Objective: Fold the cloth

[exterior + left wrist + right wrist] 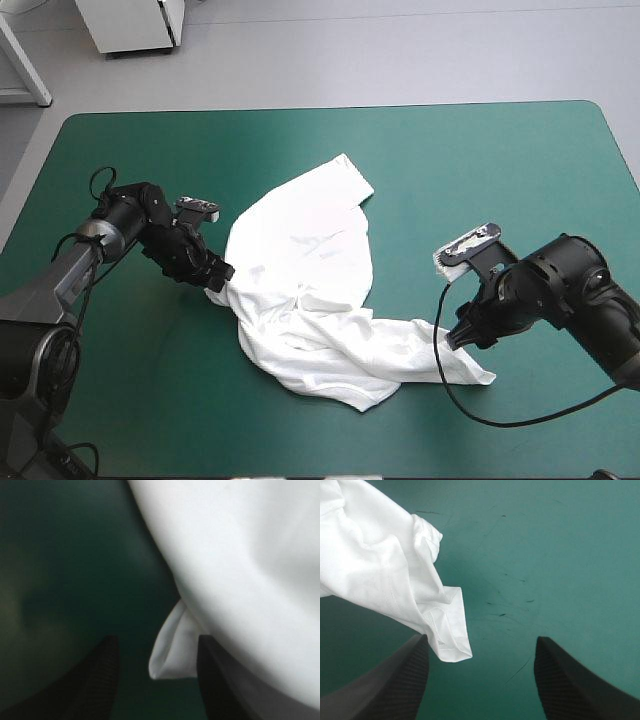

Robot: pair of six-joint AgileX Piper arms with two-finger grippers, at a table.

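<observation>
Black-fingered left end effector (157, 642) stands released astride a corner of the white, crumpled, short-sleeved T-shirt (300, 280) sprawled across the middle of the teal-green bench (480, 160), the right end effector (481, 642) likewise released beside its opposite hem, so seemingly no fold is made yet.

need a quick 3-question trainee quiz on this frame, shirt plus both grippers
1. True or false: the T-shirt lies as a neat folded bundle.
2. The right gripper is: A) shut on the T-shirt, B) open, C) out of view.
3. What sits between the fingers of the left gripper?
Key: 1 false, it lies crumpled and partly spread on the teal-green cover. 2 B. 3 a white fold of the T-shirt.
</observation>
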